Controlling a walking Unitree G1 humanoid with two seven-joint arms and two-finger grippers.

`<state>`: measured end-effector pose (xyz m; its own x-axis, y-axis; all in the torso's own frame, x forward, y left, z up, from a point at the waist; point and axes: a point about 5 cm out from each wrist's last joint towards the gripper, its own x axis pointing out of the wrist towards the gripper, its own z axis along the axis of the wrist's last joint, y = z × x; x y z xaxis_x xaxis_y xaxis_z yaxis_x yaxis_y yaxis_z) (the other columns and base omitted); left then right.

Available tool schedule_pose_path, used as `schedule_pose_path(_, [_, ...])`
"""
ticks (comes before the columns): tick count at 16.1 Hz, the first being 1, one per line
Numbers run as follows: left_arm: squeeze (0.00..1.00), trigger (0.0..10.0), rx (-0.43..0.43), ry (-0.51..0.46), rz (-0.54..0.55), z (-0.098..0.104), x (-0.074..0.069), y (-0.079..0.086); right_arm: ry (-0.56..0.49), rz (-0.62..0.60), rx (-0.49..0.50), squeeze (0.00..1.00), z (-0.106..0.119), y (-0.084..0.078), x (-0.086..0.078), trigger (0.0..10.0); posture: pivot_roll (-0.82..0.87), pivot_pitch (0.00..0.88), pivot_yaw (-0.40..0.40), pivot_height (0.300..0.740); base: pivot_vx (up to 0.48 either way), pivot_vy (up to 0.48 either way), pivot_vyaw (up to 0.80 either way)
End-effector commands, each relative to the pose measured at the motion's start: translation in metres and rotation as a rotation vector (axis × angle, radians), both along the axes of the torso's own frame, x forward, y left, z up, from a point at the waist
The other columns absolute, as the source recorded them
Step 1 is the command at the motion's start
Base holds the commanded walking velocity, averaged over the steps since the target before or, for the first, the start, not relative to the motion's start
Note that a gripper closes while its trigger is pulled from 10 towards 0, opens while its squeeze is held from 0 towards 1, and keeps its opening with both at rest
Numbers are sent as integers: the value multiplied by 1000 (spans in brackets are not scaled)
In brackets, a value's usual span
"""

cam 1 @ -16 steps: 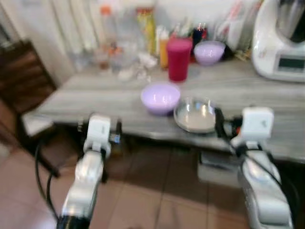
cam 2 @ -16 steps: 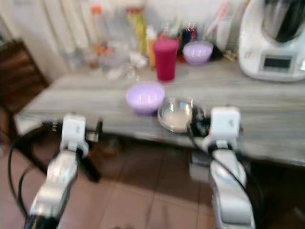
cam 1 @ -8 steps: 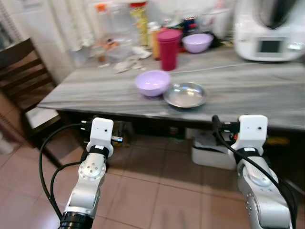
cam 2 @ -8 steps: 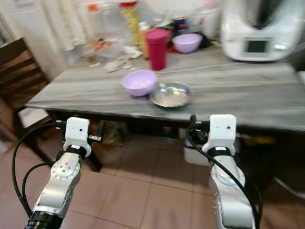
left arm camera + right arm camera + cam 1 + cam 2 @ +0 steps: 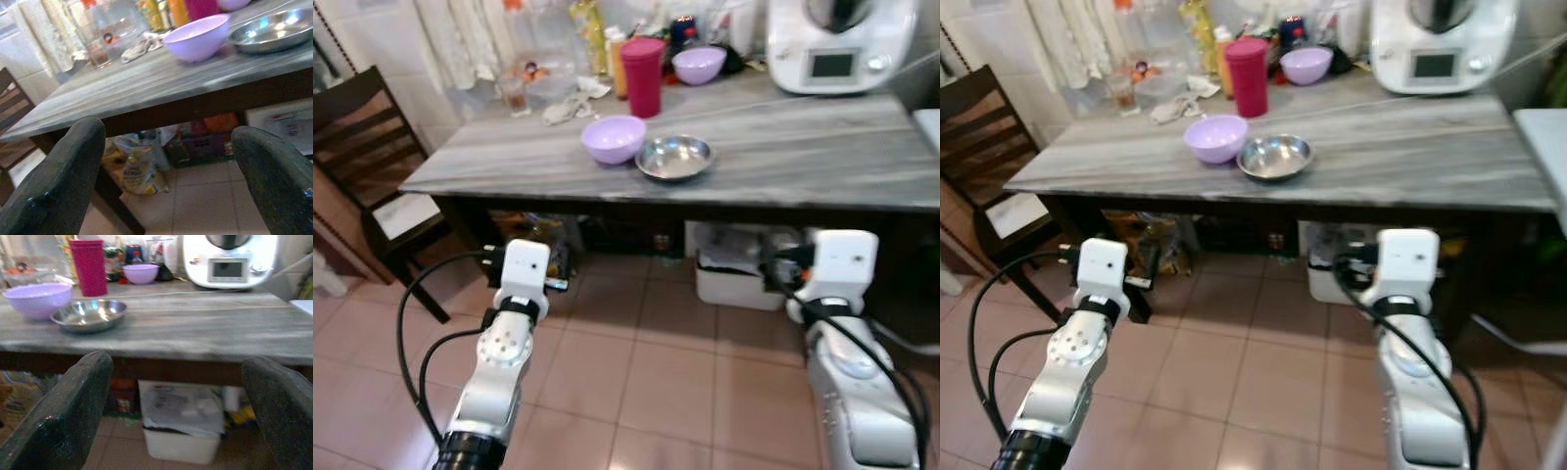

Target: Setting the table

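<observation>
A lilac bowl (image 5: 613, 138) and a shallow steel dish (image 5: 674, 157) sit side by side near the front edge of the grey table (image 5: 822, 166). Behind them stand a red tumbler (image 5: 643, 76) and a second lilac bowl (image 5: 698, 65). Both arms are held out over the floor a little above table height, short of the table edge. In its wrist view my left gripper (image 5: 166, 196) is open and holds nothing, aimed at the table's edge below the bowl. My right gripper (image 5: 173, 421) is also open and holds nothing, facing the table front with the steel dish (image 5: 89, 314) above it.
A white kitchen machine (image 5: 837, 44) stands at the table's back right, with bottles and jars (image 5: 548, 49) at the back left. A dark wooden chair (image 5: 362, 127) is at the left end. A white bin (image 5: 734, 279) and bags sit under the table. Tiled floor (image 5: 646, 382) lies below my arms.
The whole view has pulled back and sharpened: the table now lies farther from my arms and more floor shows. Both grippers keep the same pose.
</observation>
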<state>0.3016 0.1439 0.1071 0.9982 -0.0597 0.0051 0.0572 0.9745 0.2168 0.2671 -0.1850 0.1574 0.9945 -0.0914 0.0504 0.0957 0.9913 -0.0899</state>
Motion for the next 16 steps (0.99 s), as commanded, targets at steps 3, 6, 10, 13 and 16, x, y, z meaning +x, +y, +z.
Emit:
schedule_pose_path(3, [0,10000,19,2,4,-2,0,9,-20,33,15,0,4,9,1,10000,-313,0,119,740,-198,0,0])
schedule_pose_path(6, [0,10000,-72,19,-55,-2,-1,7,-19,33,11,0,4,9,1,10000,-313,0,118,740,0,0,0])
schedule_pose_path(10, [0,10000,-80,12,-105,0,-1,3,-7,30,18,0,2,8,3,10000,-313,0,118,740,0,0,-275])
schedule_pose_path(13, [0,10000,-95,16,-124,0,-3,1,-8,32,15,0,2,9,2,10000,-313,0,119,740,0,-171,-469])
schedule_pose_path(16, [0,10000,-110,15,-138,0,-4,-2,-6,36,13,0,1,9,1,10000,-310,0,118,740,0,-301,0])
